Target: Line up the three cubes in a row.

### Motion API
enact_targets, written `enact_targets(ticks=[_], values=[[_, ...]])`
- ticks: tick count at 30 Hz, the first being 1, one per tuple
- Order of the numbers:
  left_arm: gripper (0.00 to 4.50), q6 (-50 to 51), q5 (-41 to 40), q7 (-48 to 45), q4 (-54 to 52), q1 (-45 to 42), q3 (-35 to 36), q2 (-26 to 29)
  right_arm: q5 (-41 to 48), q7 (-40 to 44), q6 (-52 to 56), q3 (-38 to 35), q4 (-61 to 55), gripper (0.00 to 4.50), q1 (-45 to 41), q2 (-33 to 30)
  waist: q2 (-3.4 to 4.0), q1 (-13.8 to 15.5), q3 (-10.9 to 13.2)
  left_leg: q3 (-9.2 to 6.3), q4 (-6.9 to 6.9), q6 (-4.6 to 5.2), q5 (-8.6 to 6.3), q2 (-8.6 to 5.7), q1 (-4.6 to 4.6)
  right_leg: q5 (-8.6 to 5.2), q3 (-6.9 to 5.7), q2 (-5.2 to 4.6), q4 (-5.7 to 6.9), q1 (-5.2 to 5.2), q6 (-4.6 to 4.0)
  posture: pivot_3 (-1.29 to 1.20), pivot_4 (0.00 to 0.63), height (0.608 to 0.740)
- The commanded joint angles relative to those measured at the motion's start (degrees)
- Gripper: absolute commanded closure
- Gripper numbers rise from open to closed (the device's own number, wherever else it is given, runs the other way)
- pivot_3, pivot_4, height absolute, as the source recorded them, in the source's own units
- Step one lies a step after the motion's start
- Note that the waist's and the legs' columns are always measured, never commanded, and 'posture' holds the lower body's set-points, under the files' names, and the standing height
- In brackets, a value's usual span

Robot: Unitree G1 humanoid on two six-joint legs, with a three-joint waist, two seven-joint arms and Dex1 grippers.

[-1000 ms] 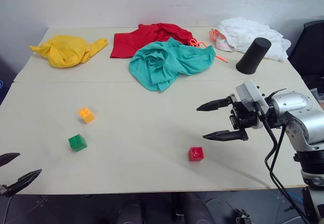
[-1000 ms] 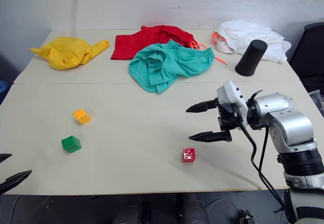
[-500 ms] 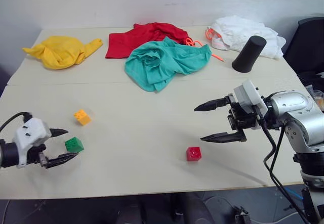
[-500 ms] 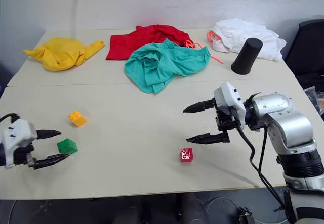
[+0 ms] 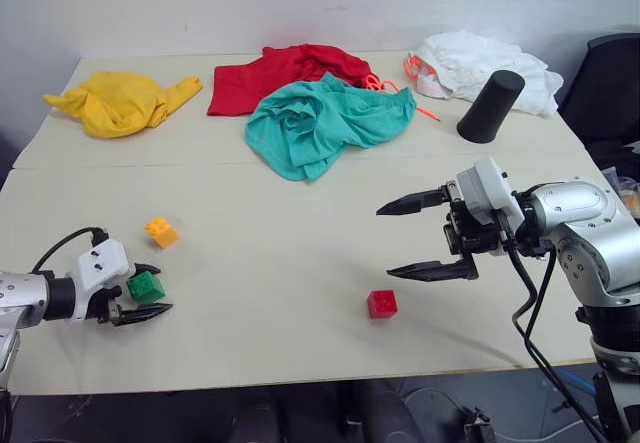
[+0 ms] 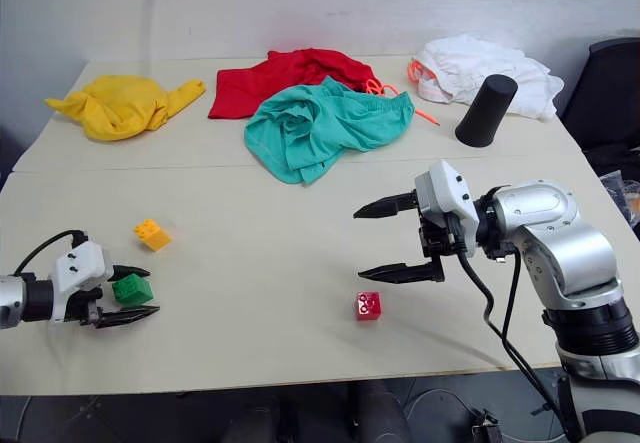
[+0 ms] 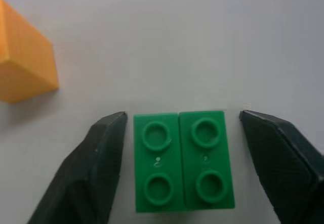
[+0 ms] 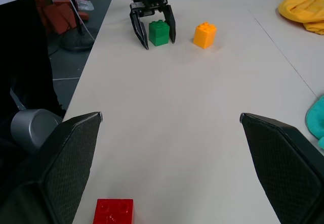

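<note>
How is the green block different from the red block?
The green block sits between the fingers of the left gripper, with small gaps either side; the red block lies free, with the right gripper open above it. The green block is near the orange block; the red block sits alone, far to their right. Both are small studded bricks resting on the table.

Small green studded plastic brick (image 5: 146,286) near table's left front edge; orange-yellow brick (image 5: 162,231) just behind; red brick (image 5: 382,304) right of centre, near front edge.
</note>
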Motion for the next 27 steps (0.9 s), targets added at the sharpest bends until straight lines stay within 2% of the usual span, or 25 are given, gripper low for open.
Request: enact_targets(ticks=[1, 4, 5, 7, 10, 14, 17, 21, 27], values=[[2.02, -1.5, -0.1, -0.8, 1.8, 0.4, 0.7, 0.4, 0.5, -0.3, -0.6, -0.9, -1.6, 0.0, -0.2, -0.4, 0.0, 0.0, 0.0, 0.0, 0.0, 0.0, 0.0, 0.0, 0.01, 0.0, 0.0, 0.0, 0.01, 0.0, 0.0, 0.0, 0.15, 0.74], [2.88, -2.6, -0.2, -2.1, 3.1, 0.6, 1.0, 1.1, 0.3, -0.3, -0.7, -0.8, -1.5, 0.0, -0.2, -0.4, 0.0, 0.0, 0.0, 0.0, 0.0, 0.0, 0.0, 0.0, 0.01, 0.0, 0.0, 0.0, 0.01, 0.0, 0.0, 0.0, 0.15, 0.74], [2.99, -2.8, -0.2, -2.3, 3.5, 0.5, 1.0, 1.2, 0.3, -0.3, -0.8, -0.8, -1.5, 0.0, -0.2, -0.4, 0.0, 0.0, 0.0, 0.0, 0.0, 0.0, 0.0, 0.0, 0.01, 0.0, 0.0, 0.0, 0.01, 0.0, 0.0, 0.0, 0.15, 0.74], [2.98, -2.4, -1.1, -3.2, 2.7, -0.3, 0.9, 1.4, 0.1, -0.1, -1.0, -0.8, -1.2, 0.0, -0.1, -0.5, 0.0, -0.1, 0.0, 0.01, 0.0, 0.0, 0.0, 0.0, 0.01, 0.0, 0.0, 0.0, 0.01, 0.0, 0.0, 0.0, 0.15, 0.74], [2.98, 0.2, -3.2, -3.6, -4.2, -0.8, -0.3, 0.7, -0.7, 0.5, -1.5, -0.9, -0.6, 0.0, 0.8, -1.3, 0.0, -0.1, 0.0, 0.0, 0.0, 0.0, 0.0, 0.0, 0.0, 0.0, 0.0, 0.0, 0.01, 0.0, 0.0, 0.0, 0.15, 0.74], [2.98, 3.4, -3.9, -3.8, -18.6, -1.9, -6.6, -0.2, -3.4, 2.9, -5.2, -0.7, -0.5, 0.0, 4.9, -4.0, -0.01, 0.9, 0.0, -0.01, 0.02, 0.03, -0.01, -0.03, -0.05, 0.01, 0.0, -0.03, -0.03, 0.01, 0.02, 0.0, 0.15, 0.74], [2.98, 5.6, -3.4, -3.8, -24.4, -5.2, -12.1, -1.1, -4.1, 4.0, -6.8, -1.2, -1.2, 0.0, 7.9, -5.5, 0.0, 1.2, 0.0, 0.01, 0.06, 0.06, 0.01, -0.08, -0.07, 0.03, 0.02, -0.03, -0.03, 0.02, 0.06, 0.0, 0.15, 0.74], [2.98, 9.2, 2.0, -0.9, -26.9, -14.8, -22.5, -5.6, -4.4, 4.0, -7.8, -2.3, -3.4, 0.0, 11.9, -7.5, 0.0, 1.5, 0.0, -0.01, 0.08, 0.03, 0.09, -0.11, -0.02, 0.05, 0.04, 0.06, 0.01, 0.07, 0.08, 0.0, 0.15, 0.74], [2.98, 15.6, 7.8, 2.5, -27.3, -23.0, -32.9, -12.6, -2.9, 1.7, -5.8, -4.6, -7.5, 0.0, 16.7, -9.0, -0.01, 1.0, 0.0, 0.12, 0.09, -0.04, 0.09, 0.03, 0.05, 0.08, 0.4, 0.46, -0.02, 0.06, 0.14, 0.0, 0.15, 0.74]])
